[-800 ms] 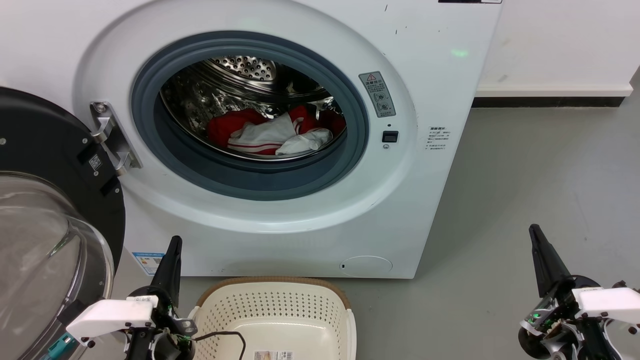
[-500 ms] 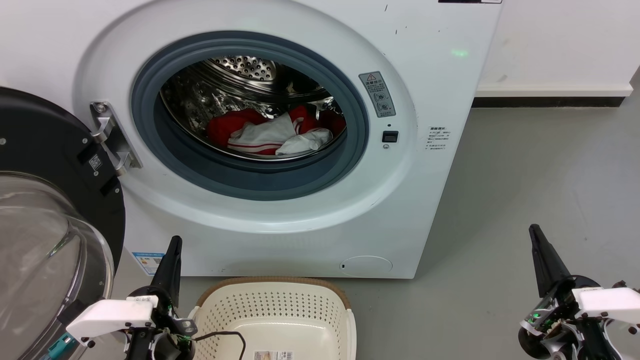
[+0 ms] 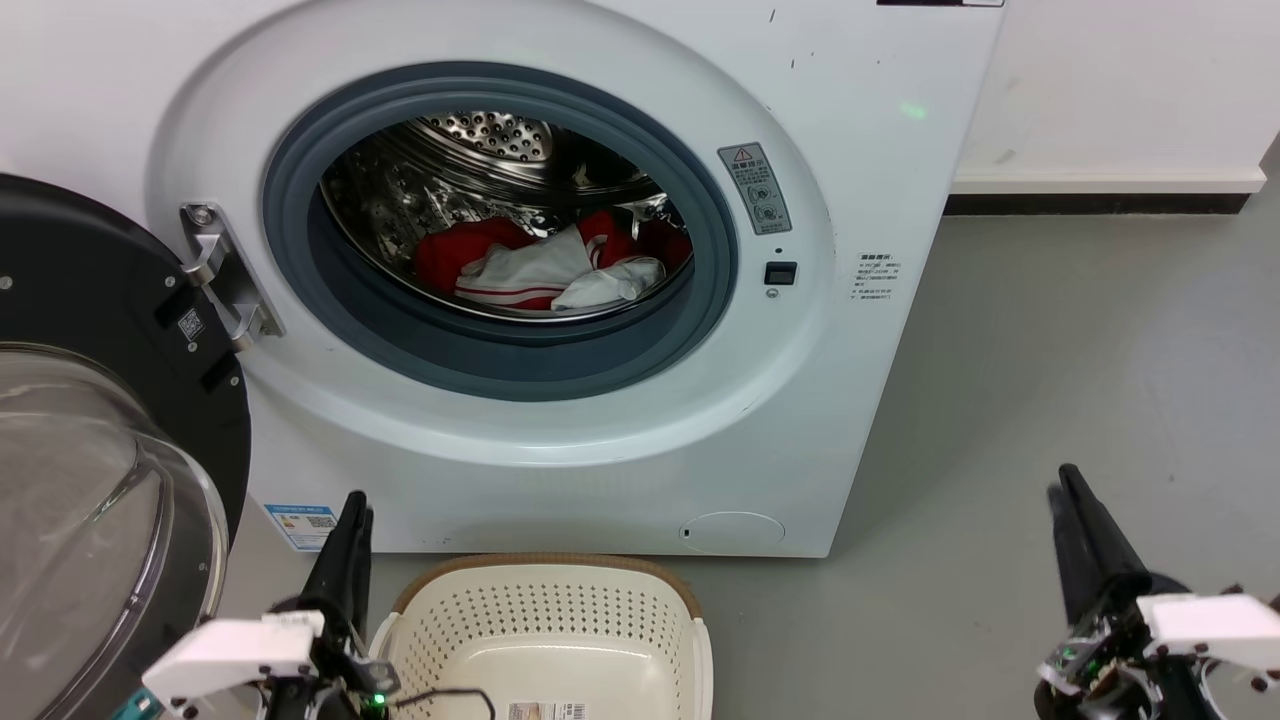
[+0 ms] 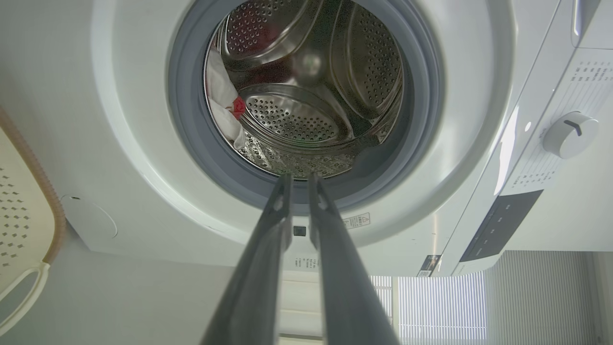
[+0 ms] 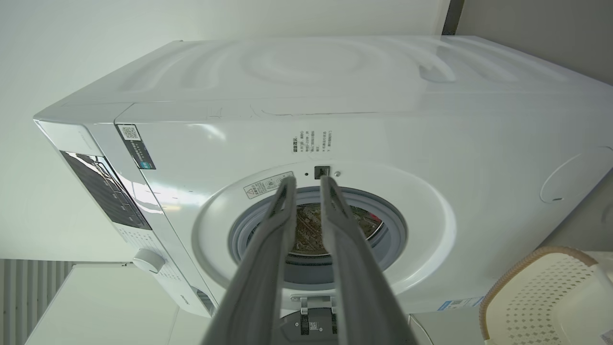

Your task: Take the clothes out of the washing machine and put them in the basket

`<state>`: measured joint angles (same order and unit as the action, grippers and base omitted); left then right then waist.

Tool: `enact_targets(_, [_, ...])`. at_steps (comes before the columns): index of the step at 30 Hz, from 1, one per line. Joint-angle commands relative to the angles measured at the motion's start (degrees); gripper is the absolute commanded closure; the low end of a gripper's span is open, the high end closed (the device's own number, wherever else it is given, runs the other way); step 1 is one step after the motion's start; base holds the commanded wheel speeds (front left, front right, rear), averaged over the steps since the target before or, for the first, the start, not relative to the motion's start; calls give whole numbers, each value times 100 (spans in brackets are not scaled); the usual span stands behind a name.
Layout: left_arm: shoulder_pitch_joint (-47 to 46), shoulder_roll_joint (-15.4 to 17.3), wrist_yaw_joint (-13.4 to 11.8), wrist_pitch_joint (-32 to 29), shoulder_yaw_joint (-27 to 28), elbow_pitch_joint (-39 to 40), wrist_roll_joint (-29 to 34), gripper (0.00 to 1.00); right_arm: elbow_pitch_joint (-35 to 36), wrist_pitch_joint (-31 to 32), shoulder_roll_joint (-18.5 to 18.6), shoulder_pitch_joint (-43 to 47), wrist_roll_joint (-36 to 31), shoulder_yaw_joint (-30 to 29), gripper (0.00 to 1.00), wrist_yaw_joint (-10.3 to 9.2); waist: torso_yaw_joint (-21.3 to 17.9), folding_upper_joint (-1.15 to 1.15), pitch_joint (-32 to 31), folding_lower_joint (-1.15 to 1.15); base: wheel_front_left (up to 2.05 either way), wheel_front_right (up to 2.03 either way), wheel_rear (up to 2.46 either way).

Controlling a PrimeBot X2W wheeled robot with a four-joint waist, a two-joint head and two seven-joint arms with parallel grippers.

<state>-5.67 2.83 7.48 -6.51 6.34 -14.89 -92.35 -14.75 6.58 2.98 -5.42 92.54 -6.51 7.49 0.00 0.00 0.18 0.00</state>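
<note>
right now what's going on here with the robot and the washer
A two-armed robot faces the washing machine, whose door is swung open on its left. The red and white clothes lie in the drum; none are out yet. The basket sits on the floor before the machine, with no clothes in the part that shows. The left claw is beside the basket and the right claw is farther right. Both are low, fingers slightly apart, holding nothing.

The left hand [image 3: 360, 503] and right hand [image 3: 1059, 481] sit low, each with its dark fingers pointing up, slightly parted.
</note>
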Motion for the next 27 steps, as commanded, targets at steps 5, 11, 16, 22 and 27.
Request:
enact_targets(5, [84, -4, 0, 135, -45, 66, 64, 0, 5, -129, -2, 93, -55, 24, 0, 0, -1, 0, 3, 0, 0, 0, 0])
enact_targets(11, [119, -3, -23, 305, 6, 206, 623, 0, 79, -301, -2, 153, -575, -27, 0, 0, -5, 0, 8, 0, 0, 0, 0])
enact_targets(16, [157, -2, -158, 439, -51, 420, 1272, 0, 281, -435, -2, 207, -1307, -53, 0, 0, -9, 0, 17, 0, 0, 0, 0])
enact_targets(22, [228, -1, -386, 589, -183, 622, 2083, 0, 532, -586, -2, 290, -2193, -2, 0, 0, -12, 0, 24, 0, 0, 0, 0])
enact_targets(27, [289, 0, -545, 707, -285, 737, 2703, 0, 718, -705, -3, 367, -2887, 60, 0, 0, -16, 0, 28, 0, 0, 0, 0])
